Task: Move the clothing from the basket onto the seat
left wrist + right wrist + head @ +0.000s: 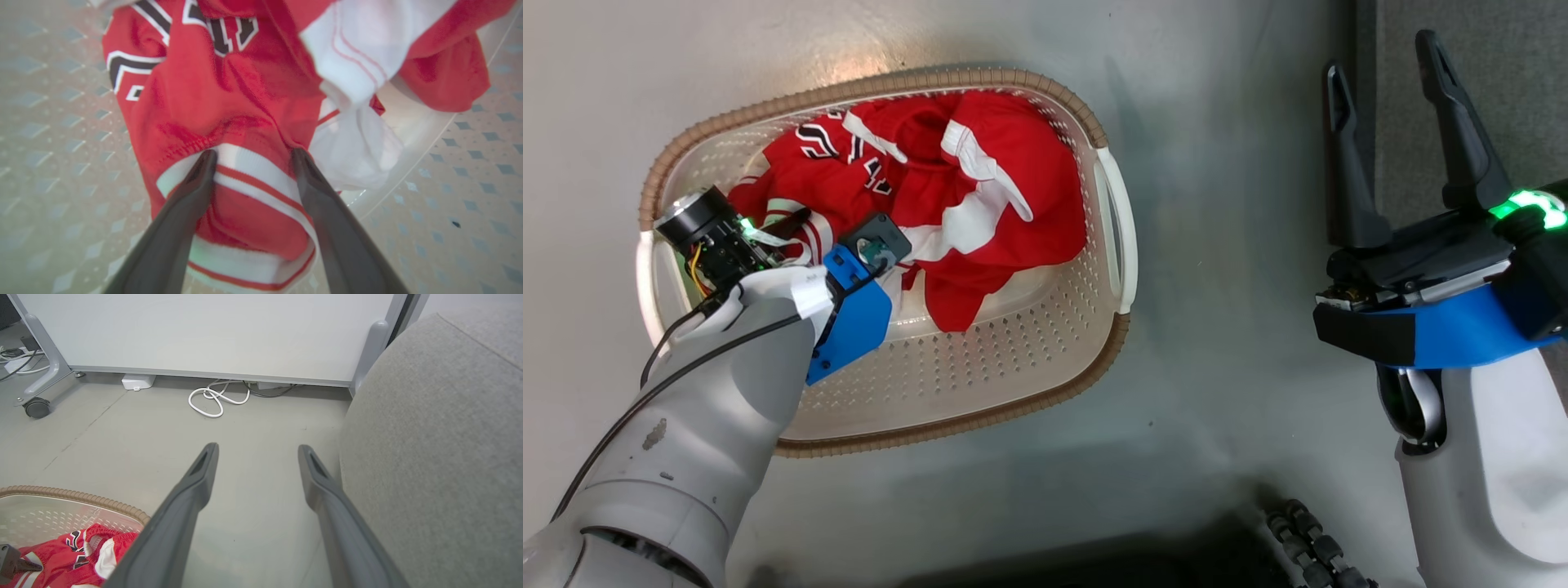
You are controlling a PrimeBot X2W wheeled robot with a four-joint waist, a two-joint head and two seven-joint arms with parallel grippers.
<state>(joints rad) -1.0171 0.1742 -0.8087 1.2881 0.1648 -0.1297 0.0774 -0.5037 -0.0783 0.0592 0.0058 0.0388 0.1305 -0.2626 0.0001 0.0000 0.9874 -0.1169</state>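
Note:
The red clothing [1005, 204] with white stripes and dark lettering lies heaped in the far half of the cream basket [980, 77] on the floor. My left gripper [786, 227] reaches down into the basket's left end. In the left wrist view it [251, 155] is open, its fingers straddling a red-and-white striped band of the clothing [245, 102] above the perforated basket wall [61, 143]. My right gripper [1380, 57] hangs open and holds nothing, to the right of the basket beside the grey seat [1527, 98]. The right wrist view shows this gripper [257, 447] over bare floor, the seat [433, 437] at right, and the basket rim [73, 495] with clothing [61, 555] at lower left.
A pale panel [204, 330] on a wheeled frame [36, 407] stands beyond the right gripper, with a coiled white cable [212, 400] at its foot. Grey floor [1225, 367] separates basket and seat. A dark part of my base [1176, 555] shows at the head view's bottom.

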